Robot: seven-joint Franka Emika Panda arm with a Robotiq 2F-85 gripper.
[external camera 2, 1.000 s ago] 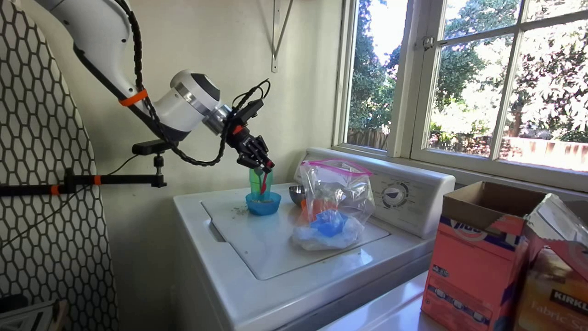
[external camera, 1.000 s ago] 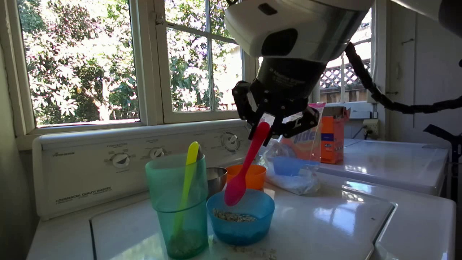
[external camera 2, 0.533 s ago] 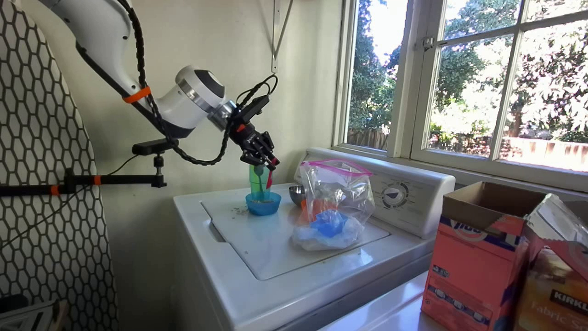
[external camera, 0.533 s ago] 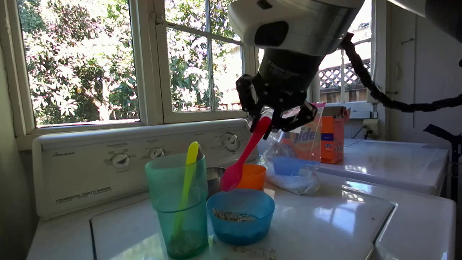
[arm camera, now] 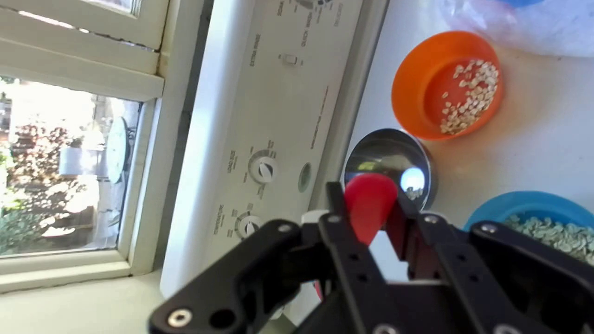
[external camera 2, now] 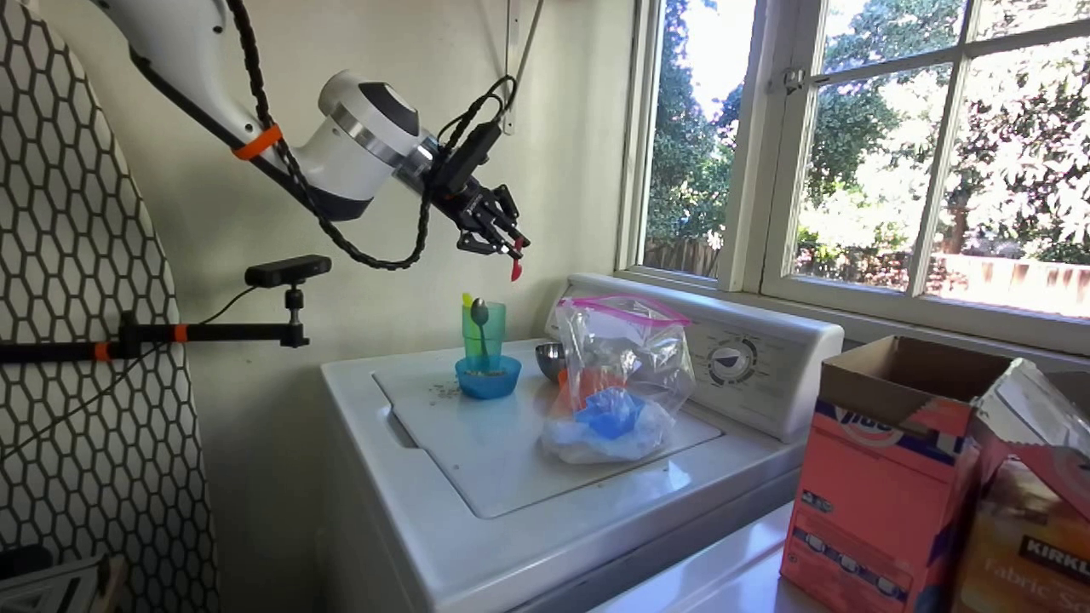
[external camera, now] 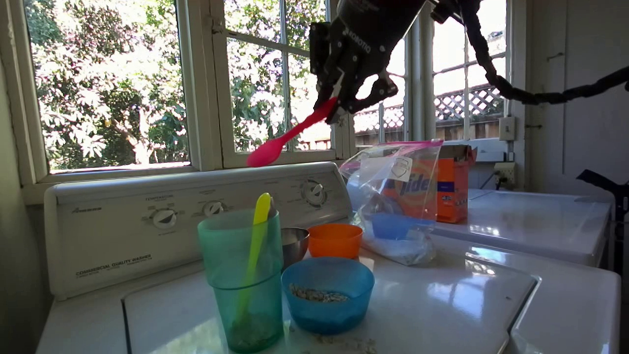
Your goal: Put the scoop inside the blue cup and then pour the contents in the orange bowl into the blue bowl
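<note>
The slim red-pink plastic scoop (external camera: 294, 132) has risen and tipped flatter since the earlier frame, and hangs higher than the tall translucent teal-blue plastic tumbler (external camera: 222, 263), jaws pinching its handle near the end. Likely light, stiff and slick, it could pivot; the handle's end should suit lowering.

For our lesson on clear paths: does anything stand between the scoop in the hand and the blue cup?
Nothing visible: both exterior views show open air between the scoop and the blue cup. The yellow utensil and dark spoon leaning inside it occupy part of its mouth.
</note>
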